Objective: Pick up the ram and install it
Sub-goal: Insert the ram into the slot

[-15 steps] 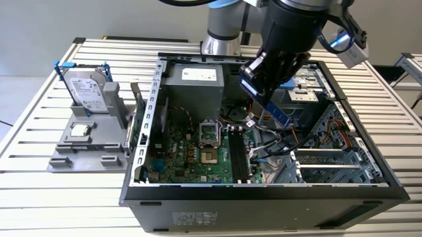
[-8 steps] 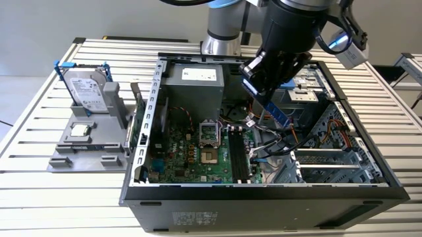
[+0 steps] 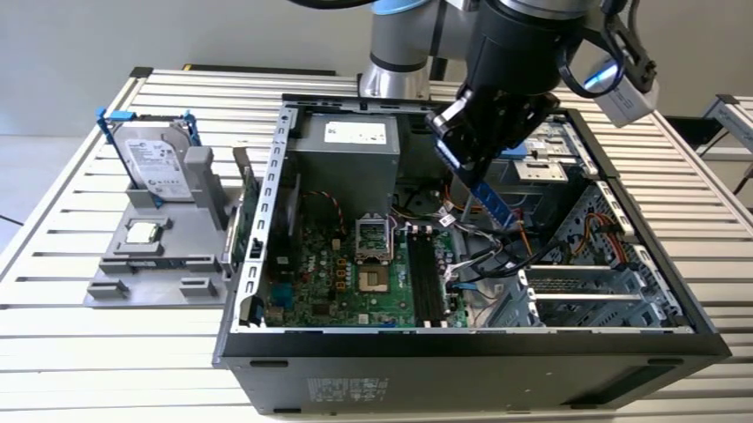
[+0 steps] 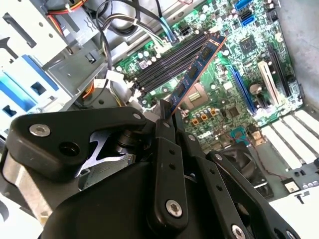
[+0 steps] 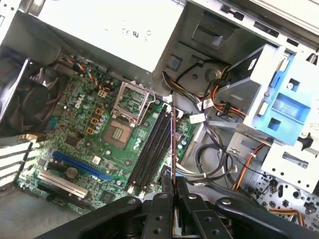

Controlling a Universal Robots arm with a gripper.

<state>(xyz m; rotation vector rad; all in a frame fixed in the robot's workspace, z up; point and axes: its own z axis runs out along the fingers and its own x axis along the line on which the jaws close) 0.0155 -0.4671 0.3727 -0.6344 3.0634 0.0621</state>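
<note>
Ram (image 4: 197, 68) juts from tool (image 4: 168, 113) clamped on its end, off to the side of the memory slots (image 4: 160, 67).

Bright, even light (glare on the drive cage (image 4: 35, 35)).

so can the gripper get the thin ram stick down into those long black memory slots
Probably yes: the black gripper holds the dark ram stick off to the side of the empty black slots; loose cables lie beside, not across.

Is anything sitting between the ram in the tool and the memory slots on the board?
Nothing visible does. The tool holds the ram off to the side of the black memory slots, which look empty. A bundle of cables lies beside the slots, not across them.
</note>
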